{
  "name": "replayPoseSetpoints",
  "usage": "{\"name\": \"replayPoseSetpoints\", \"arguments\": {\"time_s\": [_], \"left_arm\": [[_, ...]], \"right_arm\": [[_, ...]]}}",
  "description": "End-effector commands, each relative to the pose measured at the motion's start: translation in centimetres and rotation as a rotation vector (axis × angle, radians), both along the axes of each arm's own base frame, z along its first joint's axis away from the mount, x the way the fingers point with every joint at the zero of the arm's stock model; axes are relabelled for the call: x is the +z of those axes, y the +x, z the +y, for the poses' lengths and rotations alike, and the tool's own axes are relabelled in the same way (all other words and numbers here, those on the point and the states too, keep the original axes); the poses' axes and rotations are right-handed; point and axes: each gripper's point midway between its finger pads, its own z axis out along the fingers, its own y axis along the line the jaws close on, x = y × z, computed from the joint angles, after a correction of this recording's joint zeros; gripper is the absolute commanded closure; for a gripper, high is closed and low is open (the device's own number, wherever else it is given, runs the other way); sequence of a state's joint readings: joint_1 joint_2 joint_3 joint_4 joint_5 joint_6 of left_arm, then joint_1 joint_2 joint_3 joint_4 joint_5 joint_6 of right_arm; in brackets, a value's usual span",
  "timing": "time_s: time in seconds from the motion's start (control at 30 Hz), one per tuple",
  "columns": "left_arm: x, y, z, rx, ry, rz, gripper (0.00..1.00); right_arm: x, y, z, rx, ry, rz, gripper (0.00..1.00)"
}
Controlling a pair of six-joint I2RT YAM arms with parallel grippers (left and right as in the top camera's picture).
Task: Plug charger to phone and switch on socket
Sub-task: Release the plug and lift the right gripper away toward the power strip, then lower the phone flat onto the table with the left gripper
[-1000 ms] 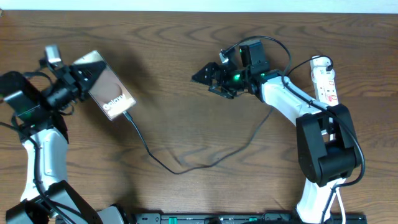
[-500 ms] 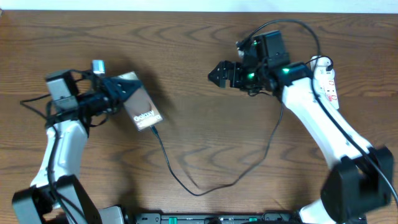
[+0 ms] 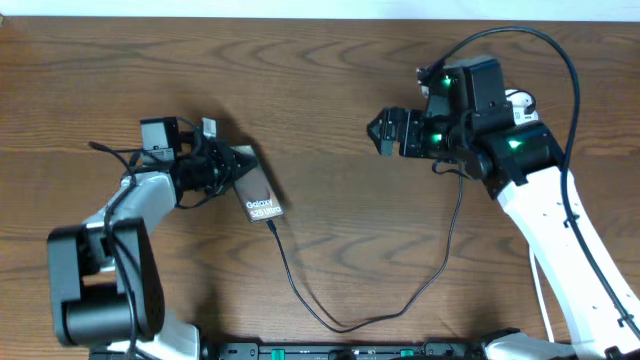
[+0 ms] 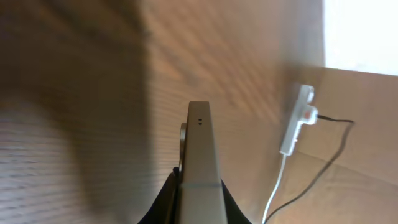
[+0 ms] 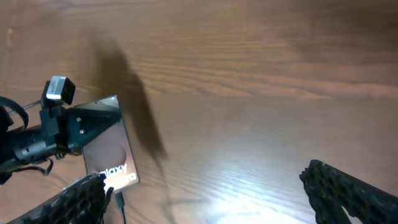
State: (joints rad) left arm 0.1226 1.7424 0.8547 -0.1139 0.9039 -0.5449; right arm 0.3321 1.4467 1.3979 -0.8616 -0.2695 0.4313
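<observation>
On the wooden bench [image 3: 320,70] we saw our right hand [image 3: 380,134] spread wide, empty. Our left hand [image 3: 236,166] stayed off-centre, clenched on the phone [image 3: 262,196]. The socket [image 4: 296,122] lay well apart. The charger [image 3: 340,322] reached the phone's lower end.

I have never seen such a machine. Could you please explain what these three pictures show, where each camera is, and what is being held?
These are two robot arms at a wooden table, each ending in a two-finger gripper. One picture looks down from above; the other two come from cameras on the wrists. The left gripper is shut on a phone, which its wrist camera sees edge-on. A thin black charger cable loops across the table from the phone's lower edge and seems plugged in. The right gripper is open and empty. A white power strip lies beside the right arm, partly hidden by it from above.
</observation>
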Motion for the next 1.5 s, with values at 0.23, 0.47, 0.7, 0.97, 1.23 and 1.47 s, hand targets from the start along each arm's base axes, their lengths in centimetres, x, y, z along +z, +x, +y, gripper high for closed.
{"name": "replayPoseSetpoints", "arguments": {"time_s": [0.23,0.47,0.7,0.97,1.23,1.47], "left_arm": [[-4.8,-0.8,0.3,0.004,0.034,0.131,0.92],[-5.5,-0.9,0.7,0.017,0.069,0.148,0.93],[-6.3,-1.5,1.3,0.031,0.113,0.186,0.89],[-6.3,-1.5,1.3,0.013,0.123,0.169,0.83],[-6.3,-1.6,1.3,0.01,0.125,0.166,0.7],[-6.4,-1.8,1.3,0.009,0.123,0.181,0.45]], "right_arm": [[0.7,-0.2,-0.8,-0.009,-0.036,-0.019,0.01],[0.6,-0.2,-0.8,-0.009,-0.036,-0.017,0.01],[0.7,-0.2,-0.7,-0.006,-0.033,-0.016,0.01],[0.7,-0.3,-0.7,-0.004,-0.03,-0.015,0.01],[0.7,-0.3,-0.6,-0.002,-0.028,-0.015,0.01],[0.7,-0.3,-0.6,-0.002,-0.028,-0.015,0.01]]}}
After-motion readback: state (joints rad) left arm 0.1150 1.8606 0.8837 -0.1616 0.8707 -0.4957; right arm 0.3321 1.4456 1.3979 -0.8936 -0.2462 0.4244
